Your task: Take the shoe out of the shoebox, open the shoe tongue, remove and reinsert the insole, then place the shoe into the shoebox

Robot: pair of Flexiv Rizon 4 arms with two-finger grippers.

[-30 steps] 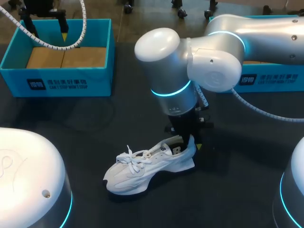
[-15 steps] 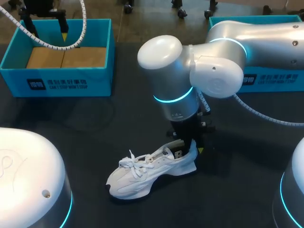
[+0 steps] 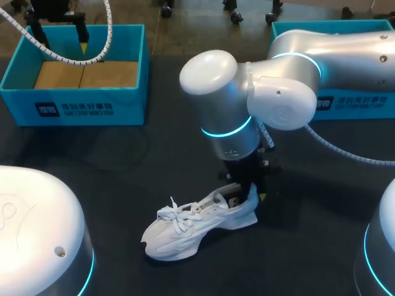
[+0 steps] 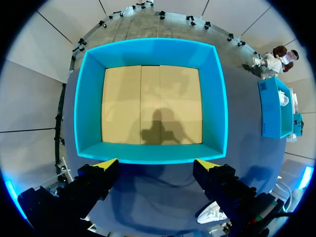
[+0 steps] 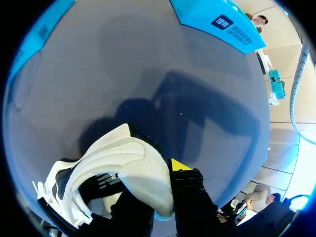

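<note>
Dark table (image 3: 92,179): white shoe (image 3: 185,229) resting on sole, heel clamped in right pincer (image 3: 249,196).

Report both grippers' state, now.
Left gripper: open, holding nothing, above the shoebox.
Right gripper: shut on the white shoe at its heel.

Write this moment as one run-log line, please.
right hand: shut on white sneaker at heel | sneaker: on black table, outside box | left hand: open, above empty blue shoebox
</note>
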